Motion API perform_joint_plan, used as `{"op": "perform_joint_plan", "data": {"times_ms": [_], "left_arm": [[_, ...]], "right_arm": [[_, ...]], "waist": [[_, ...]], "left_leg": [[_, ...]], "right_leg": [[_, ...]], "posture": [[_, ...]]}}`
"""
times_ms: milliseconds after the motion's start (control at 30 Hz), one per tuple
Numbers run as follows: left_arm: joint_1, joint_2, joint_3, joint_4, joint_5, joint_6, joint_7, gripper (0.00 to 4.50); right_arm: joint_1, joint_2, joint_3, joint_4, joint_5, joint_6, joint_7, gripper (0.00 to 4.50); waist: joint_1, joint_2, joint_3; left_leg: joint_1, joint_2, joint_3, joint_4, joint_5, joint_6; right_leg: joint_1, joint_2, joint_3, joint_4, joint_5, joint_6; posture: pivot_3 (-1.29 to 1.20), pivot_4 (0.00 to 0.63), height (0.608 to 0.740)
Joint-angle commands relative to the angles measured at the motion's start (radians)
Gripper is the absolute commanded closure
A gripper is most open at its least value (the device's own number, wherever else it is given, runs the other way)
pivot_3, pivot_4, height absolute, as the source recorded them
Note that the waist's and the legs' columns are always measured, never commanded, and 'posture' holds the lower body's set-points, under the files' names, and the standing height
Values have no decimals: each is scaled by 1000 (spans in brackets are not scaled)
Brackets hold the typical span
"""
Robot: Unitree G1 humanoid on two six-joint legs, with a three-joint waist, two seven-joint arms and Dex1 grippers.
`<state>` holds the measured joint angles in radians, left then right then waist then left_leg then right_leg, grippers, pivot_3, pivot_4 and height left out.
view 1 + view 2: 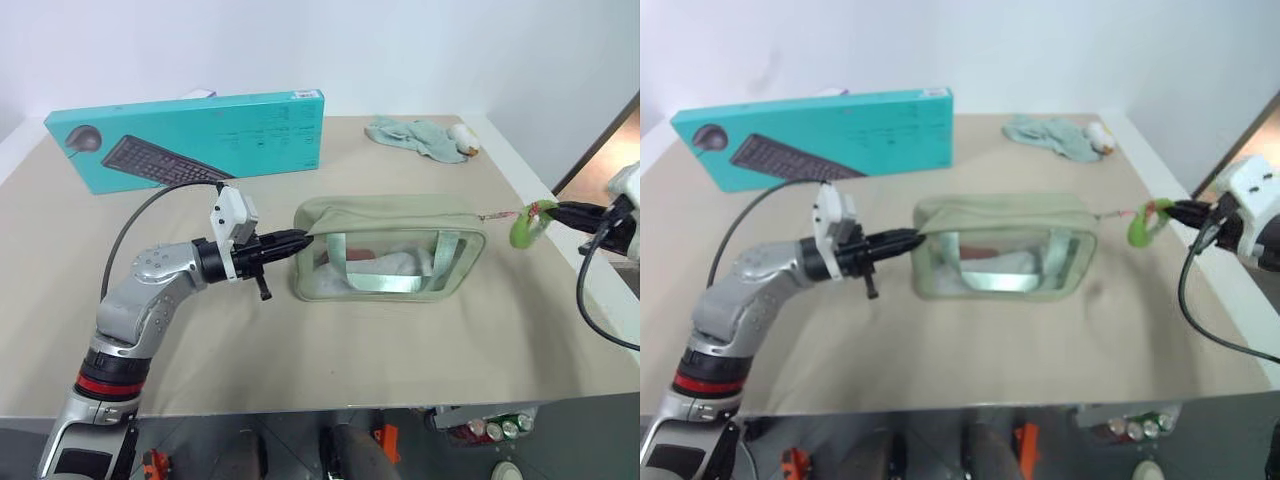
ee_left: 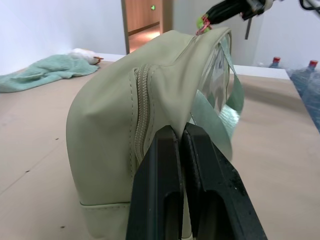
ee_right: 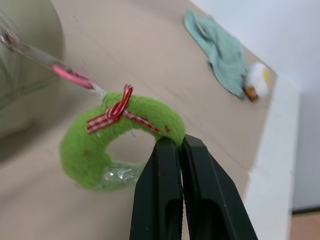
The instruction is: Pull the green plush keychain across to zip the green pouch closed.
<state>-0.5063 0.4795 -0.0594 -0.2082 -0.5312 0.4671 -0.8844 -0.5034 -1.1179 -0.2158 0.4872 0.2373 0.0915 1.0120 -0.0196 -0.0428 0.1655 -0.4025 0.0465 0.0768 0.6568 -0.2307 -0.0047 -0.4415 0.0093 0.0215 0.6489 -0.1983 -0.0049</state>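
The green pouch (image 1: 390,250) stands upright in the middle of the table, its clear side panel facing me. My left gripper (image 1: 300,240) is level and shut on the fabric at the pouch's left end (image 2: 150,100). The green plush keychain (image 1: 527,225), a lime-green ring with a red checked bow, hangs just beyond the pouch's right end. A thin pink cord (image 3: 75,77) runs taut from it to the pouch's top right corner. My right gripper (image 1: 560,212) is shut on the keychain's rim (image 3: 165,125). The zipper teeth (image 2: 141,115) at the left end look closed.
A teal keyboard box (image 1: 190,140) stands at the back left. A pale green cloth (image 1: 415,135) with a small white and orange toy (image 1: 463,138) lies at the back right. The table's right edge (image 1: 590,300) is close under my right gripper.
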Motion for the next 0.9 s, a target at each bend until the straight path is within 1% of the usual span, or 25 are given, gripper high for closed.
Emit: {"op": "perform_joint_plan", "data": {"times_ms": [33, 233, 433, 600, 700, 767, 800, 833, 867, 900], "left_arm": [[-11, 8, 23, 8, 4, -4, 4, 4500], [-21, 0, 20, 8, 10, -9, 20, 4500], [-17, 1, 20, -2, 14, -6, 33, 4500], [-20, -4, 12, -5, 19, -4, 43, 4500], [-24, -10, 10, -1, 20, 5, 54, 4500], [-27, -3, 3, 7, 28, 12, 53, 4500], [-27, 3, 3, 12, 23, 17, 39, 4500], [-27, 6, 9, 16, 11, 28, 32, 4155], [-29, 6, 20, 18, -12, 48, 25, 3698], [-32, 8, 28, 17, -25, 59, 20, 3464]], "right_arm": [[29, 20, -7, 49, -84, -46, -130, 4457], [126, 152, 46, -5, -118, -63, -198, 4457], [190, 250, 89, -73, -137, -42, -225, 4457], [199, 309, 113, -106, -146, -30, -248, 4457], [203, 329, 112, -135, -143, -28, -251, 4457], [203, 336, 97, -168, -116, 5, -237, 4457], [201, 337, 80, -190, -97, 25, -234, 4012], [201, 337, 64, -213, -76, 49, -230, 3810], [206, 330, 46, -245, -48, 75, -216, 3476], [214, 322, 29, -276, -25, 93, -205, 3215]], "waist": [[0, 0, 0], [-1, 0, -1], [-2, 3, -1], [-2, 2, -1], [-4, 2, -1], [-5, 2, -1], [-5, 2, -1], [-5, 2, -1], [-4, 2, -1], [-4, 3, -1]], "left_leg": [[1, 0, 0, 0, 0, 0], [2, 0, 0, 0, 0, 0], [4, 1, 1, 0, 0, 0], [6, 1, 1, 0, 0, -1], [8, 2, 1, 0, 0, -1], [9, 2, 1, 0, 0, -1], [9, 2, 1, 0, 0, -1], [9, 2, 1, 0, 0, -1], [9, 2, 1, 0, 0, -1], [9, 2, 1, 0, 0, -1]], "right_leg": [[1, 0, 0, 0, 0, 0], [2, 0, 1, 0, 1, 1], [2, 1, 3, 1, 1, 1], [3, 2, 3, 2, 1, 0], [5, 3, 3, 2, 1, 0], [6, 3, 4, 2, 1, 0], [6, 3, 4, 2, 1, 0], [6, 3, 4, 2, 1, 0], [6, 3, 4, 2, 1, 0], [6, 3, 4, 2, 1, 0]], "posture": [[0, 150, 740], [0, 150, 740], [0, 150, 740], [0, 150, 740], [0, 150, 740], [0, 150, 740], [0, 150, 740], [0, 150, 740], [0, 150, 740], [0, 150, 740]]}}
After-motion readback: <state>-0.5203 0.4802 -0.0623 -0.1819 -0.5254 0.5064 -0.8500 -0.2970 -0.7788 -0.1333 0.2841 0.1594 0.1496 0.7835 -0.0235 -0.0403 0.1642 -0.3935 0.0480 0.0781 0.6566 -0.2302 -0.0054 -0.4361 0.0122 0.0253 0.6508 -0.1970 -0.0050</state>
